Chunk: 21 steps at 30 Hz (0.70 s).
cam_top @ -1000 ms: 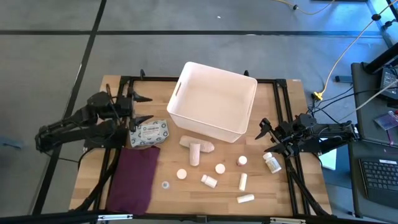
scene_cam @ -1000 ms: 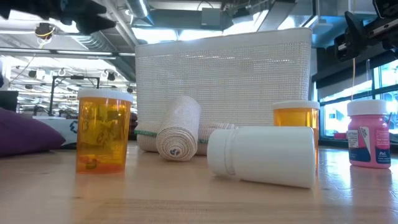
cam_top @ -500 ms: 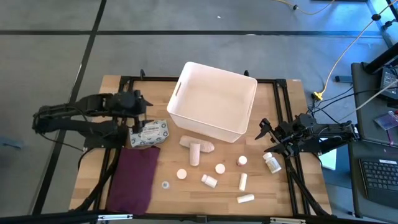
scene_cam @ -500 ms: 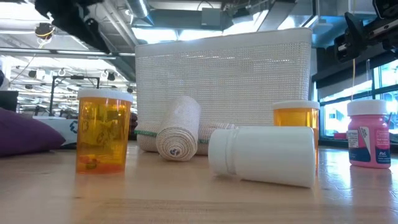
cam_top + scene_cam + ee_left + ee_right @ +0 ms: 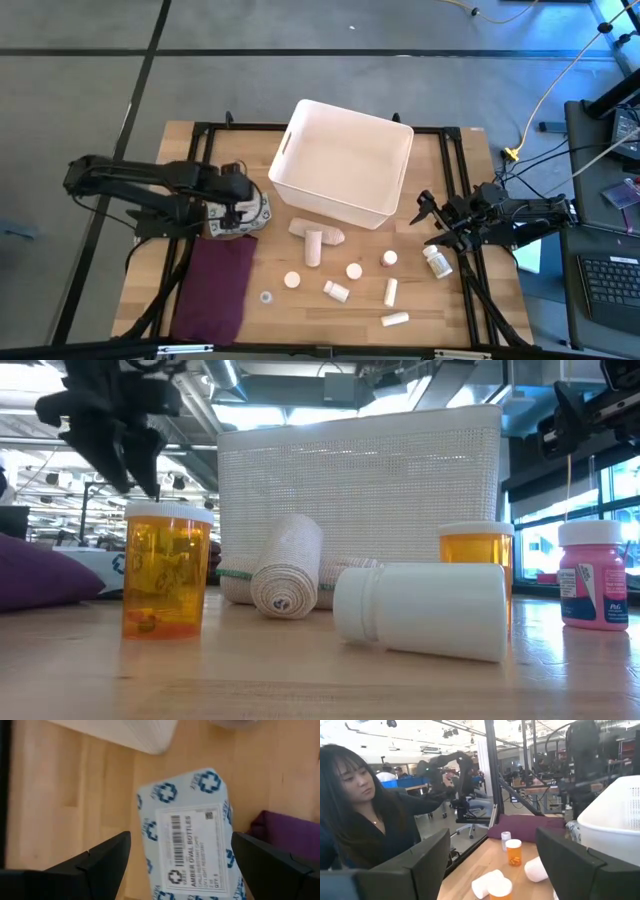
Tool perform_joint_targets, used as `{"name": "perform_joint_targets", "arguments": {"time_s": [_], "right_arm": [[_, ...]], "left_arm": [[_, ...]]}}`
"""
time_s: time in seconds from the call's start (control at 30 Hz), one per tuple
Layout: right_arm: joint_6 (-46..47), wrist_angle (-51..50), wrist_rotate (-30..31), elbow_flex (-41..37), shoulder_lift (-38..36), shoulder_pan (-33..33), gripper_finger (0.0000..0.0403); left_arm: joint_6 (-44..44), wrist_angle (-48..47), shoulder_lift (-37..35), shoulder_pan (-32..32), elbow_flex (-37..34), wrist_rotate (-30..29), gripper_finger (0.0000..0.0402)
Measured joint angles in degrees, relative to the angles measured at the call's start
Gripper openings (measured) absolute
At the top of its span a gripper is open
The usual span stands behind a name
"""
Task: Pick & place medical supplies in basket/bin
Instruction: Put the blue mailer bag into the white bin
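Left pincer (image 5: 238,205) hangs directly over the printed packet (image 5: 187,837), fingers spread wide, one on each side of it in the left wrist view; nothing pinched yet. The packet lies flat on the bench (image 5: 440,300), at about 8 o'clock from the white bin (image 5: 343,160), one edge against the maroon cloth (image 5: 215,285). Right pincer (image 5: 432,222) waits at the bench's 3 o'clock edge, fingers apart and holding nothing, near a white bottle (image 5: 437,262).

Step in hand, by judgement: grasp the packet for transfer to the bin. To do it well:
- lower straight down so both fingers clear the packet's long sides, which they already appear to straddle;
- close across the narrow width, near the middle, since a soft packet will likely sag or fold if taken by one end;
- keep the cloth-side finger off the maroon cloth, or the cloth may come up too;
- lift well above the bin's rim before moving toward 2 o'clock.

Remaining supplies sit at 6 o'clock from the bin: bandage rolls (image 5: 318,238), small bottles and caps, all still on the bench. Bin looks empty from above.

Legible writing: the packet's white label reads "AMBER OVAL BOTTLES" under a barcode, with smaller lines unreadable; blue cross emblems are printed around it. The pink bottle (image 5: 592,575) in the low view carries a label too small to read.
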Motion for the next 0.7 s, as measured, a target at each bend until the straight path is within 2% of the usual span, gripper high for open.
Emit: {"name": "perform_joint_targets", "arguments": {"time_s": [0.47, 0.7], "right_arm": [[-0.7, -0.3, 0.0, 0.0, 0.0, 0.0, 0.0294], [-0.7, -0.4, 0.0, 0.0, 0.0, 0.0, 0.0294]], "left_arm": [[-4.8, 0.1, 17.8, -2.6, 0.0, 2.5, 0.0337], [-5.7, -0.1, 25.3, -2.6, 0.1, 1.6, 0.0337]]}}
